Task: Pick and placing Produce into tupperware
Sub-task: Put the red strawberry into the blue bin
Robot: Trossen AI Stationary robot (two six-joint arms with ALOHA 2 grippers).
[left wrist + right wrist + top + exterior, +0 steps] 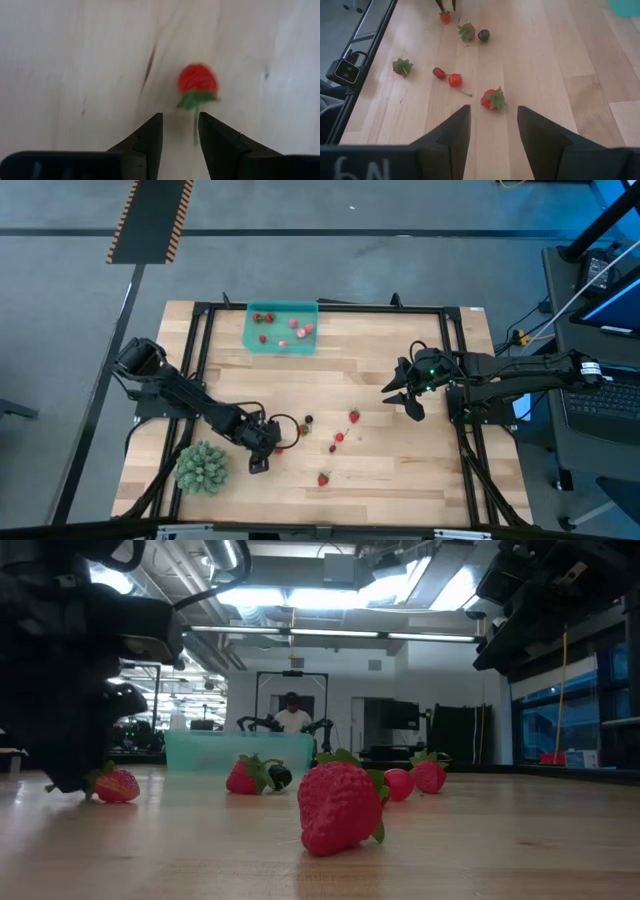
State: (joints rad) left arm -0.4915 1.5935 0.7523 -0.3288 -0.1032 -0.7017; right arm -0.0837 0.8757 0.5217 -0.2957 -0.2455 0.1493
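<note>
The teal tupperware [281,327] stands near the table's far edge with several small red and pink fruits inside. More produce lies loose mid-table: strawberries [354,416] [323,478], small cherries [340,437] and one dark fruit [308,420]. My left gripper [180,120] is low over the table, open, its fingertips just short of a red strawberry [197,82] with a green top and stem. That strawberry [115,785] lies beside the gripper in the low view. My right gripper [492,112] is open and hovers above the table's right side, looking down on a strawberry [492,99].
A large spiky green plant-like ball [203,467] sits near the table's front left corner, close in front of my left arm. A black frame [200,330] runs round the tabletop. A person [292,718] stands in the room beyond the far edge. Bare wood lies between the loose fruit and the tupperware.
</note>
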